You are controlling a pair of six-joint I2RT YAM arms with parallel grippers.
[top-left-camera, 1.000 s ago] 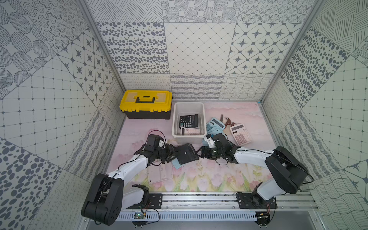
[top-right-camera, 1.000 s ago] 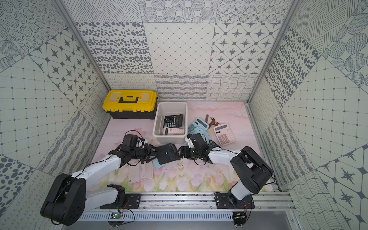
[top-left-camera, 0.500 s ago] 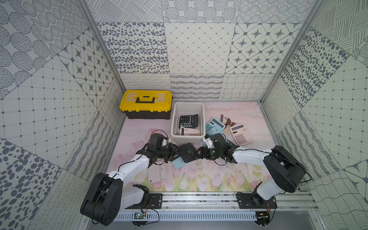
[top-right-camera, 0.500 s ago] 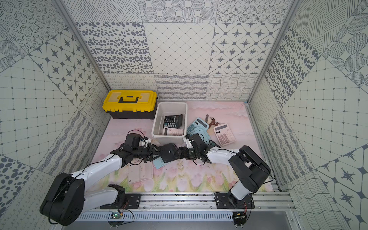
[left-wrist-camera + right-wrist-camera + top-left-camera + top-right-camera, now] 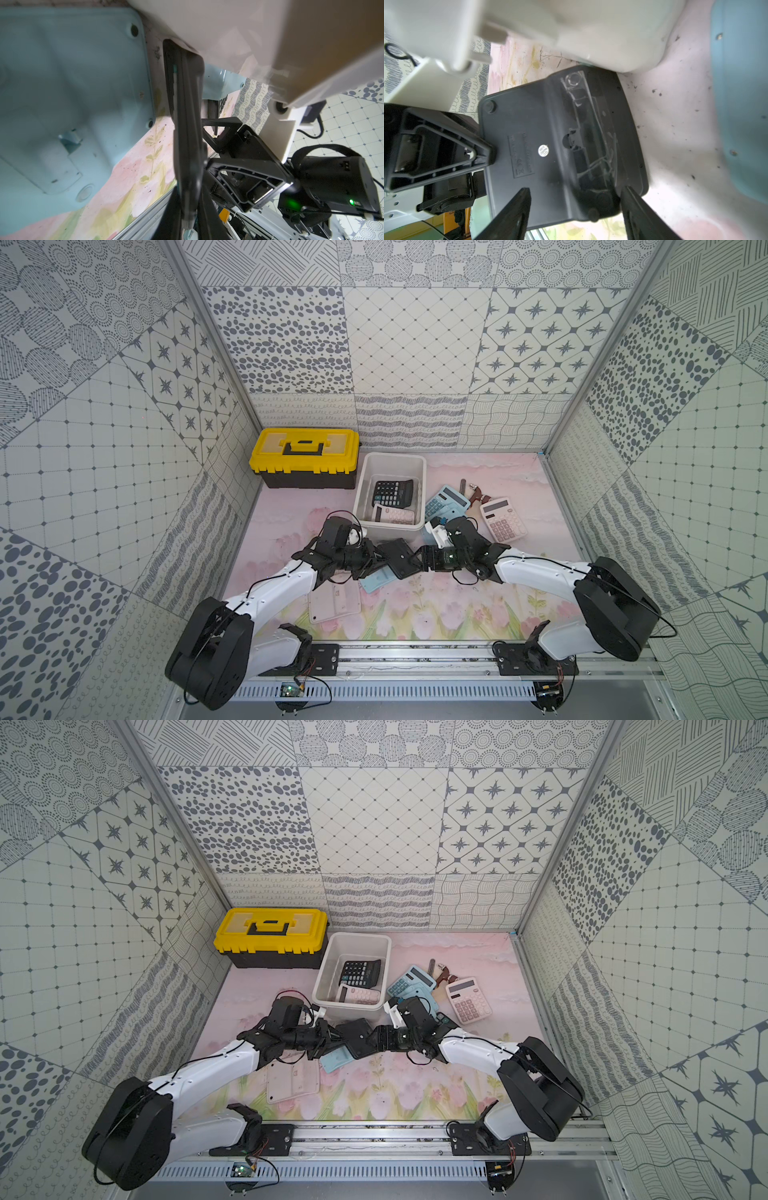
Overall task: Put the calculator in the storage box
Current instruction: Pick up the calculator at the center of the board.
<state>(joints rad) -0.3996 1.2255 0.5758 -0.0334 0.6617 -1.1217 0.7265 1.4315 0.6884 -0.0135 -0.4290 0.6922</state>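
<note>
You hold the black rectangular plastic calculator back-up just outside the robot-side wall of the off-white open plastic storage box, left gripper clenched on one edge, right gripper beside it with wide-spread jaws

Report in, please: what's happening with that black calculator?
Left tool clamped on black calculator, back up; right tool open beside it. Not in box yet. Box's near wall close by.
</note>
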